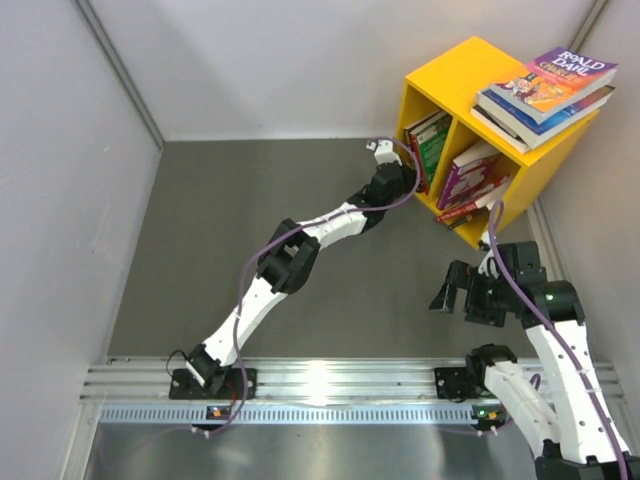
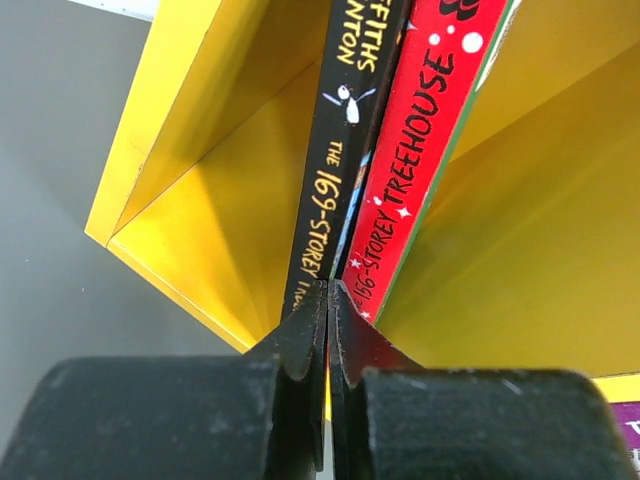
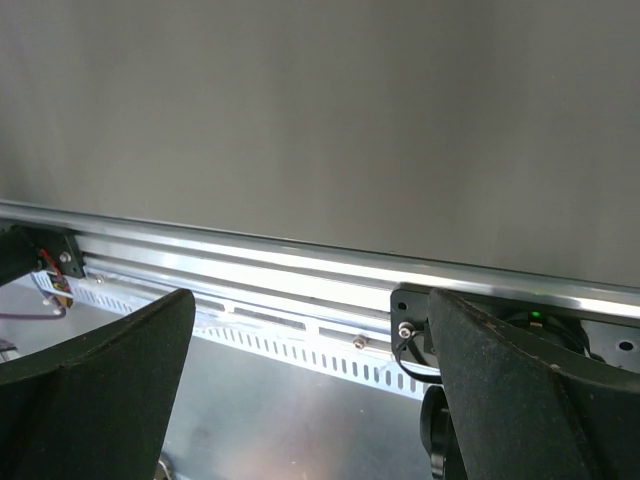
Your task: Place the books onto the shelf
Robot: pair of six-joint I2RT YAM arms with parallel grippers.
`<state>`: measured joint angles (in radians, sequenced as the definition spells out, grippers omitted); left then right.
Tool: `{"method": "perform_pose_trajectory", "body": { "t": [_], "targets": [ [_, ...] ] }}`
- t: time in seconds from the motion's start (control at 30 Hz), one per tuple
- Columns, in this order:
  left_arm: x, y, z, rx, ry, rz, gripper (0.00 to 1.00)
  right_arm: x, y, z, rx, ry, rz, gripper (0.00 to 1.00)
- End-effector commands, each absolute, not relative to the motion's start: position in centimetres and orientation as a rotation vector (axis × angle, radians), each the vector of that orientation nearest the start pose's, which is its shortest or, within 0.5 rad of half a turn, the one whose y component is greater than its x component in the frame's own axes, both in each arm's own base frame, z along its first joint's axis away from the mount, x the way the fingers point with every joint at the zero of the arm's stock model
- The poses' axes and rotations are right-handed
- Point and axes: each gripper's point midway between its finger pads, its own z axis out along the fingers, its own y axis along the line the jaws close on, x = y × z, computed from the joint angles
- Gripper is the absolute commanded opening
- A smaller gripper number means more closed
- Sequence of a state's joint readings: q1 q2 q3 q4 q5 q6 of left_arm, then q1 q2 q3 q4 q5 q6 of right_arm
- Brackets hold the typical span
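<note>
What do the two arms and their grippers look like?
Both the left arm and the right arm have white links with black joints, and a thin purple cable runs along each. The left gripper and right gripper have black, wedge-shaped fingers.

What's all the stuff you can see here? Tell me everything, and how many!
shelf: one, yellow, two compartments, far right of the table.
books on top: about three, purple-orange Roald Dahl uppermost, stacked on the shelf.
left compartment books: at least three, black, red, green, upright.
right compartment books: a few, purple and red, leaning.
table: one, grey.
rail: one, silver, near edge.
left arm: one, white-black, jaws shut at the left compartment books.
right arm: one, jaws open, empty, before the shelf.
</note>
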<state>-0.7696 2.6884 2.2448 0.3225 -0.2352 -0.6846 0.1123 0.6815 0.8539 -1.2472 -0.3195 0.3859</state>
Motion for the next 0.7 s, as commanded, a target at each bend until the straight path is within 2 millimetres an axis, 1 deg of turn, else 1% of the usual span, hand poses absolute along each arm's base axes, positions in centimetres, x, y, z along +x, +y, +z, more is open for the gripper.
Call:
{"method": "perform_pose_trajectory", "body": {
  "t": [0.0, 0.03, 0.07, 0.1, 0.13, 0.17, 0.2, 0.23, 0.27, 0.3, 0.33, 0.37, 0.4, 0.43, 0.47, 0.5, 0.53, 0.57, 0.6, 0.63, 0.67],
  "targets": [
    [55.8, -51.1, 13.5, -0.156, 1.697, -0.907, 0.00, 11.9, 7.8, 16.7, 0.239, 2.636, 0.550, 1.00],
    [55.7, -51.0, 13.8, -0.159, 1.697, -0.912, 0.00, 11.9, 7.8, 16.6, 0.234, 2.639, 0.550, 1.00],
    [55.5, -50.8, 13.1, -0.157, 1.715, -0.904, 0.00, 12.0, 7.8, 16.6, 0.226, 2.638, 0.553, 1.00],
    [55.3, -50.7, 13.4, -0.153, 1.709, -0.908, 0.00, 12.1, 7.8, 16.6, 0.226, 2.638, 0.554, 1.00],
    [55.1, -50.3, 15.2, -0.159, 1.686, -0.917, 0.00, 12.2, 7.9, 16.5, 0.224, 2.641, 0.557, 1.00],
    [54.3, -49.6, 13.0, -0.161, 1.731, -0.890, 0.00, 12.3, 7.9, 16.5, 0.222, 2.640, 0.560, 1.00],
    [53.8, -49.1, 16.4, -0.176, 1.670, -0.925, 0.00, 12.6, 8.0, 16.6, 0.216, 2.633, 0.561, 1.00],
    [53.5, -48.4, 16.7, -0.184, 1.666, -0.922, 0.00, 12.7, 8.0, 16.6, 0.213, 2.635, 0.564, 1.00],
    [52.4, -47.3, 14.4, -0.172, 1.714, -0.884, 0.00, 12.8, 8.1, 16.5, 0.213, 2.636, 0.568, 1.00],
    [51.7, -46.6, 17.5, -0.177, 1.676, -0.903, 0.00, 13.2, 8.2, 16.8, 0.206, 2.620, 0.573, 1.00],
    [51.2, -45.9, 18.2, -0.178, 1.661, -0.902, 0.00, 13.4, 8.3, 16.9, 0.201, 2.618, 0.585, 1.00],
    [50.1, -44.7, 16.2, -0.158, 1.711, -0.865, 0.00, 13.7, 8.4, 17.0, 0.198, 2.611, 0.588, 1.00],
    [49.2, -43.9, 19.4, -0.155, 1.672, -0.883, 0.00, 14.2, 8.5, 17.6, 0.188, 2.593, 0.596, 1.00],
    [48.5, -43.3, 19.5, -0.140, 1.684, -0.873, 0.00, 14.5, 8.8, 17.9, 0.183, 2.581, 0.614, 1.00],
    [47.3, -42.4, 17.9, -0.094, 1.734, -0.835, 0.00, 14.9, 9.0, 18.3, 0.175, 2.567, 0.628, 1.00],
    [46.3, -41.5, 20.4, -0.080, 1.713, -0.839, 0.00, 15.3, 9.2, 18.8, 0.171, 2.556, 0.640, 1.00],
    [45.5, -40.7, 20.6, -0.065, 1.727, -0.820, 0.00, 15.9, 9.5, 19.4, 0.172, 2.529, 0.662, 1.00],
    [44.3, -39.3, 18.3, -0.022, 1.797, -0.759, 0.00, 16.3, 9.7, 19.8, 0.168, 2.514, 0.675, 1.00],
    [43.1, -38.3, 20.6, -0.009, 1.774, -0.759, 0.00, 16.8, 9.9, 20.4, 0.163, 2.492, 0.690, 1.00],
    [42.4, -37.3, 20.6, 0.008, 1.791, -0.736, 0.00, 17.1, 10.2, 20.8, 0.167, 2.484, 0.718, 1.00],
    [40.9, -35.7, 18.1, 0.042, 1.872, -0.671, 0.05, 17.8, 10.5, 21.4, 0.161, 2.453, 0.734, 1.00]
  ]
}}
